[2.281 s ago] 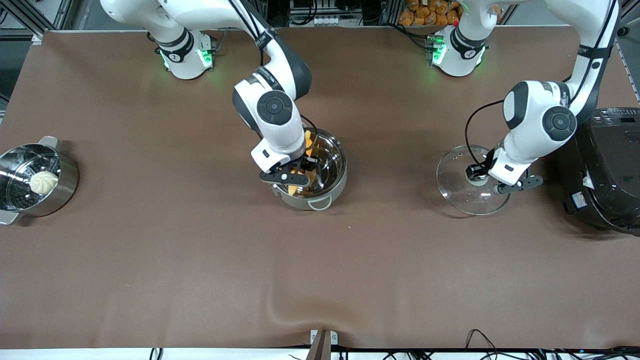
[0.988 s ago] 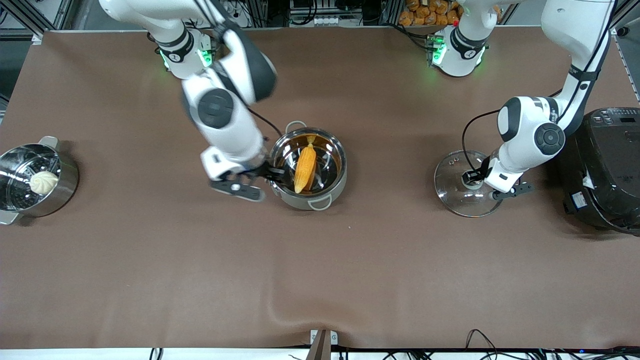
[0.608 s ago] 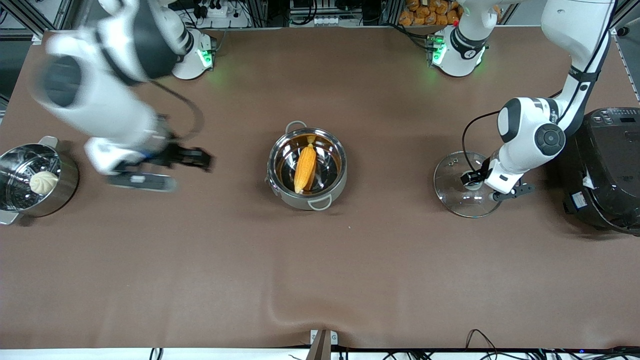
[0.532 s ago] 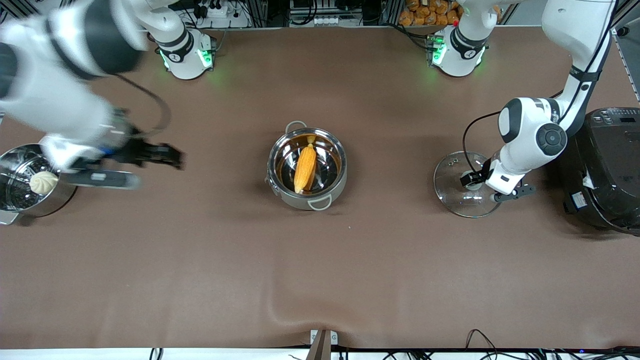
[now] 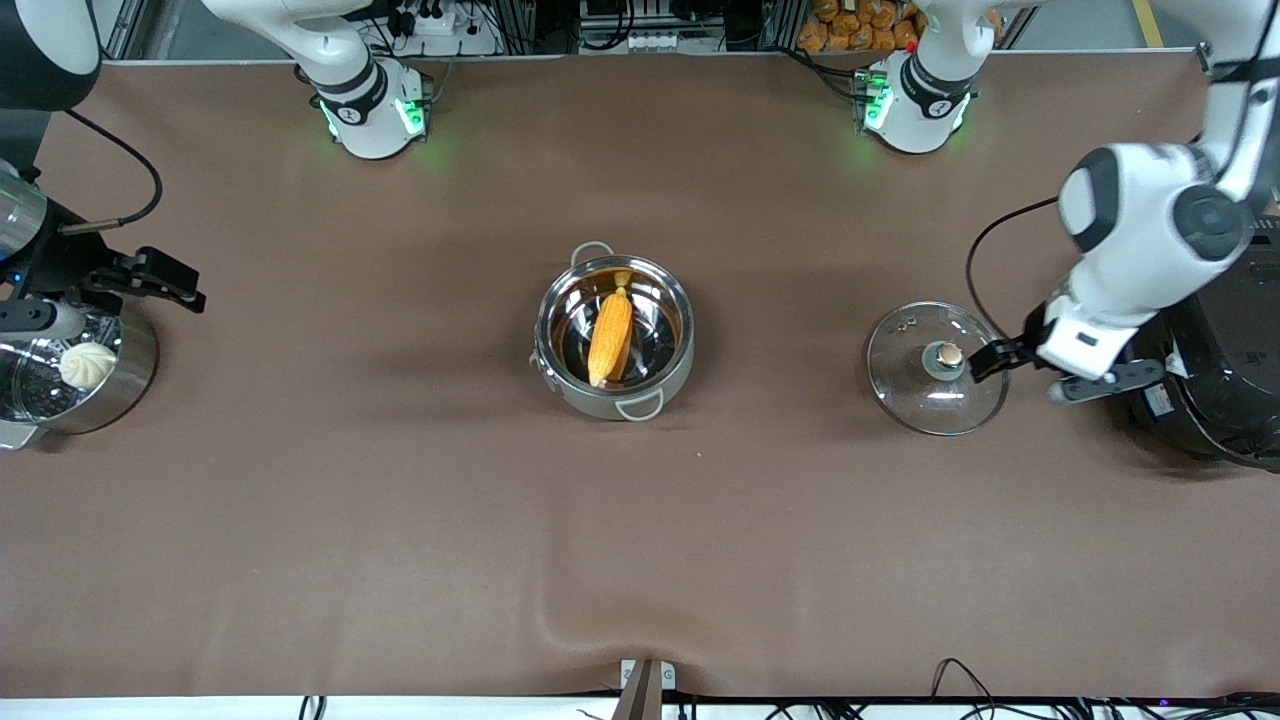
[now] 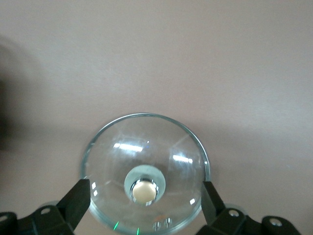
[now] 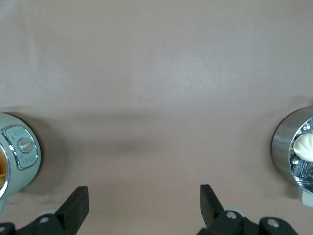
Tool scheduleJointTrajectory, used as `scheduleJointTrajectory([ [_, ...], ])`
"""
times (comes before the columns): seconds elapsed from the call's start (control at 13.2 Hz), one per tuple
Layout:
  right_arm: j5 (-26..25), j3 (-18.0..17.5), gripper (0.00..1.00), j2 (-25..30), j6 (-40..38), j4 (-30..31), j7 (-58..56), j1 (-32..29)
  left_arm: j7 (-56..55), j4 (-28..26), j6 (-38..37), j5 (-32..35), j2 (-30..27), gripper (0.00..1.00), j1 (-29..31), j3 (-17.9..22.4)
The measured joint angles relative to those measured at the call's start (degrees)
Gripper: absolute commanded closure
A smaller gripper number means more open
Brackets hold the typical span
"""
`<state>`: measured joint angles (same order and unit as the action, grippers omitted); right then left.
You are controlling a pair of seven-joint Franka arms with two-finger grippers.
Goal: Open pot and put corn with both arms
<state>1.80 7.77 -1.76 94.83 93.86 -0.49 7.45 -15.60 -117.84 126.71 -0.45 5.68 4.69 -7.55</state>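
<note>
The corn point(image 5: 610, 337) lies in the pot point(image 5: 613, 398), well apart from both wide-open, empty claws: left claw point(image 5: 1060, 372) by the lid point(image 5: 935, 395), right claw point(image 5: 100, 300) over the cloth between pot and steamer.

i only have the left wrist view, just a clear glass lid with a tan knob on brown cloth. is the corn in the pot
observer: yes, the yellow-orange corn cob lies inside the round shiny steel pot, lid off.
operator: where's the right gripper
observer: the right gripper is open and empty, over the cloth beside the steel steamer pot with a white bun.
operator: anything close to my arm
observer: the big black rice cooker stands right beside the left gripper.
</note>
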Motion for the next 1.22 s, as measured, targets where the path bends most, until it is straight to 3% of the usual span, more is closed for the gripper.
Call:
scheduleJointTrajectory([
  [0.3,-1.2,0.0,0.00,3.9,2.7,5.2,-4.8,-3.2,0.9,15.6,-19.6,0.0,-0.7,0.00,0.0,0.2],
  [0.61,-2.2,-0.1,0.00,5.3,3.9,6.8,-6.2,-4.0,3.4,25.0,-30.6,0.1,-0.8,0.00,0.2,0.5],
  [0.84,-2.2,-0.4,0.00,5.3,7.2,8.2,-6.2,-4.0,5.3,28.3,-33.8,0.1,-1.7,0.00,0.8,0.7],
  [1.22,-2.3,-0.4,0.00,5.3,10.3,11.3,-6.3,-4.0,8.0,29.0,-36.2,0.1,-3.8,0.00,1.0,1.4],
])
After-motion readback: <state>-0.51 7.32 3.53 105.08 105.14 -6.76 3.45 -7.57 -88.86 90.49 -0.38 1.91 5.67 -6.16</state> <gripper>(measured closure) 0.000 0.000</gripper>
